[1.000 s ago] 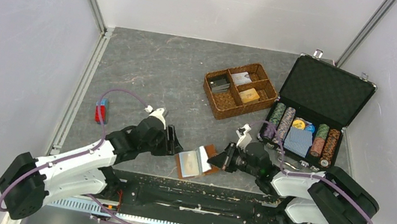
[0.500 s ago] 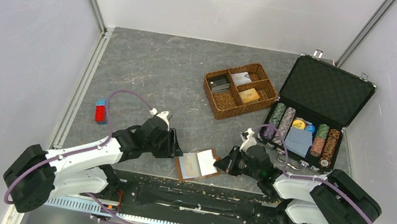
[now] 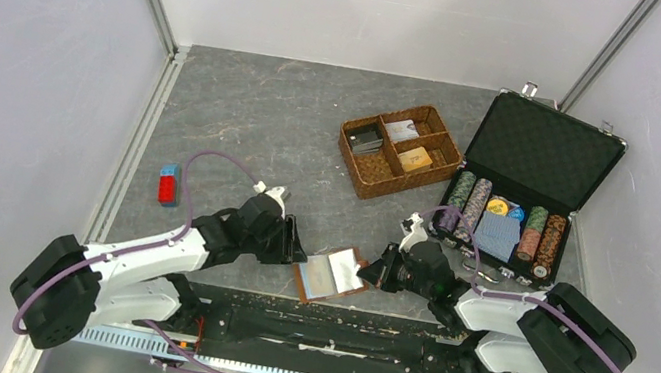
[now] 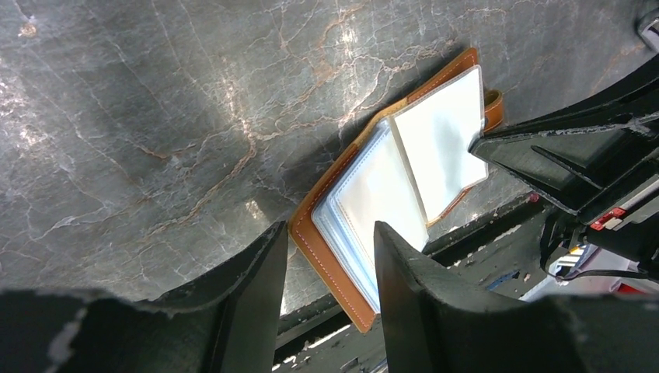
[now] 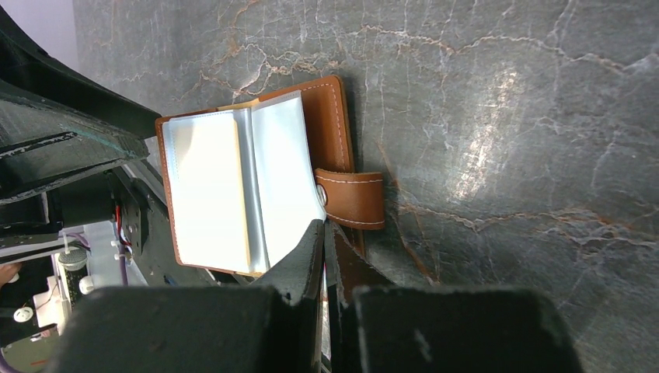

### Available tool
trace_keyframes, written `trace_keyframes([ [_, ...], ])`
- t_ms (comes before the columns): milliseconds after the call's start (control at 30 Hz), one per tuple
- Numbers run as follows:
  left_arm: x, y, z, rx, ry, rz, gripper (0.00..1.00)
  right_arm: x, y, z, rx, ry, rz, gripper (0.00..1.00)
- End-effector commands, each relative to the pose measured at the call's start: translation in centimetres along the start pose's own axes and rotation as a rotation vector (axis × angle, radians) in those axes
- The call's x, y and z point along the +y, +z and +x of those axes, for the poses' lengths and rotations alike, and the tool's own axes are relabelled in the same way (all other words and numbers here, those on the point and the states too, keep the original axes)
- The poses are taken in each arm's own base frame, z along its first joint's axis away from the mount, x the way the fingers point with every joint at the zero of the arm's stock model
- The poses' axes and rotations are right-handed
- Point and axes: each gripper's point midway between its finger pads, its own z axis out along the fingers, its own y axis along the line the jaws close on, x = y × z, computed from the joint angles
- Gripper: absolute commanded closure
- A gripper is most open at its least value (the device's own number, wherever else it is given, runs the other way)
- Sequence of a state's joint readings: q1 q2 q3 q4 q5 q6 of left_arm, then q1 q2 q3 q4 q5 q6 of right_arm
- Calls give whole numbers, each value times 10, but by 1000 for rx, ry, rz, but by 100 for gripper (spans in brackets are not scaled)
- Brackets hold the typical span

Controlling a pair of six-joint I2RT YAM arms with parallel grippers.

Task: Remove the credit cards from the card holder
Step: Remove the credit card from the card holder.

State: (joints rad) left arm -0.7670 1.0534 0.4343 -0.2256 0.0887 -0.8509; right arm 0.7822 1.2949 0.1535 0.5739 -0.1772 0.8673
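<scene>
Left gripper stands about half open, its two black fingers apart. In the left wrist view the near corner of the small tan-brown leather card holder shows in the gap between them; whether the fingers touch the leather I cannot tell. Right gripper is fully closed to one point, and this point meets the free edge of the pale clear sleeves, just beside the brown snap tab; whether a sleeve is caught between the jaws I cannot tell. Both wrist views show that one sleeve leaf is lifted off the others, tilted up toward the right gripper. The tab with its white stitching is plain only in the right wrist view. From the top camera the holder lies open on the grey marbled table, at its near edge, between both grippers. Its long axis goes from left to right, the right end a little farther from the arms, and the tab points to the right arm. Farther back, well apart, stand a woven brown compartment basket and an open black hard case.
</scene>
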Motion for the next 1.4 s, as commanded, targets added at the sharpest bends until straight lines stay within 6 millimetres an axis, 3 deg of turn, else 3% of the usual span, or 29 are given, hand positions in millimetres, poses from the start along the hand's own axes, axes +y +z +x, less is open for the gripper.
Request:
trace_keyframes([
  [0,-11,1,0,-7,7,71,48,-10,2,-4,-19,-12,50,100],
  [467,-3,-4,15,-4,-53,109,31,-25,-8,0,-53,16,97,100],
  [567,-11,-2,13,-16,-59,155,29,-24,-8,0,-47,9,92,100],
  [733,-24,-2,4,-49,-68,216,28,-24,-6,3,-35,18,89,100],
  [1367,-1,5,20,-23,-145,152,35,-36,-9,12,-26,56,119,100],
])
